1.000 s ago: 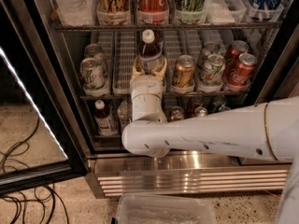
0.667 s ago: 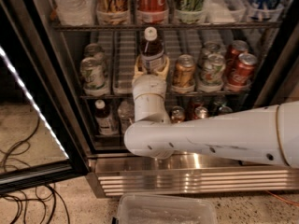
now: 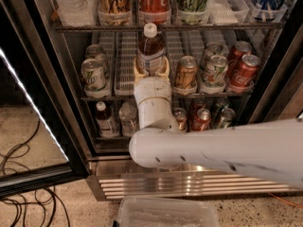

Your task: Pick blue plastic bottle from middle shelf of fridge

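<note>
The clear plastic bottle (image 3: 151, 51), with dark brown drink, a white cap and a pale label, stands upright in the middle of the middle shelf (image 3: 124, 63) of the fridge (image 3: 189, 183). My gripper (image 3: 151, 71) reaches in from below on its white arm. Its yellowish fingers (image 3: 138, 74) sit on either side of the bottle's lower body and are shut on it. The bottle's base is hidden behind the gripper.
Green cans (image 3: 93, 74) stand left of the bottle, and a gold can (image 3: 185, 72), green cans (image 3: 215, 70) and red cans (image 3: 244, 70) stand right. Tall cans line the rack above. Small bottles (image 3: 105, 119) sit below. The open glass door (image 3: 33, 126) is at the left, and a plastic bin (image 3: 165, 214) is on the floor.
The bottle has risen slightly in the gripper's hold while the cans beside it stayed put. The arm has shifted a little upward and outward.
</note>
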Tool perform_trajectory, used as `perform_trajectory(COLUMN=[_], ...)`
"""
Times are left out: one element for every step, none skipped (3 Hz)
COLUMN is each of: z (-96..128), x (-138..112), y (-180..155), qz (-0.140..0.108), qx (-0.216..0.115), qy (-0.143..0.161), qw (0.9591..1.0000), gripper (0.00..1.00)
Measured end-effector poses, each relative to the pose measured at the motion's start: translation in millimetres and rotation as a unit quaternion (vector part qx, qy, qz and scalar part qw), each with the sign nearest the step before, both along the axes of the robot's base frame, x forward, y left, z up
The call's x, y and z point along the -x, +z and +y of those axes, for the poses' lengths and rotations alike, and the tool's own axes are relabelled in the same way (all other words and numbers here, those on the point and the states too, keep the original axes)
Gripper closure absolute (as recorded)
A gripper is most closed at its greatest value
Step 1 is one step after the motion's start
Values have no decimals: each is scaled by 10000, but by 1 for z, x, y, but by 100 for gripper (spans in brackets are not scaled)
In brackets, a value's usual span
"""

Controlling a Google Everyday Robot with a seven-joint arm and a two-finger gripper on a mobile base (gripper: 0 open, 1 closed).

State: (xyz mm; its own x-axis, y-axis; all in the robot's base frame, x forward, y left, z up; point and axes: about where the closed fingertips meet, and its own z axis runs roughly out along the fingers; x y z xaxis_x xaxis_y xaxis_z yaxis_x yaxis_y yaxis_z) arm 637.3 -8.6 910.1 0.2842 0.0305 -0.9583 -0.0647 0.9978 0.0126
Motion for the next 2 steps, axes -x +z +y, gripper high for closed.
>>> perform_trajectory(z=[6,6], x=[50,50], y=[29,29], qz=[111,110], qx=[-31,-31], qy=[511,509], qw=[9986,9986], gripper=[100,100])
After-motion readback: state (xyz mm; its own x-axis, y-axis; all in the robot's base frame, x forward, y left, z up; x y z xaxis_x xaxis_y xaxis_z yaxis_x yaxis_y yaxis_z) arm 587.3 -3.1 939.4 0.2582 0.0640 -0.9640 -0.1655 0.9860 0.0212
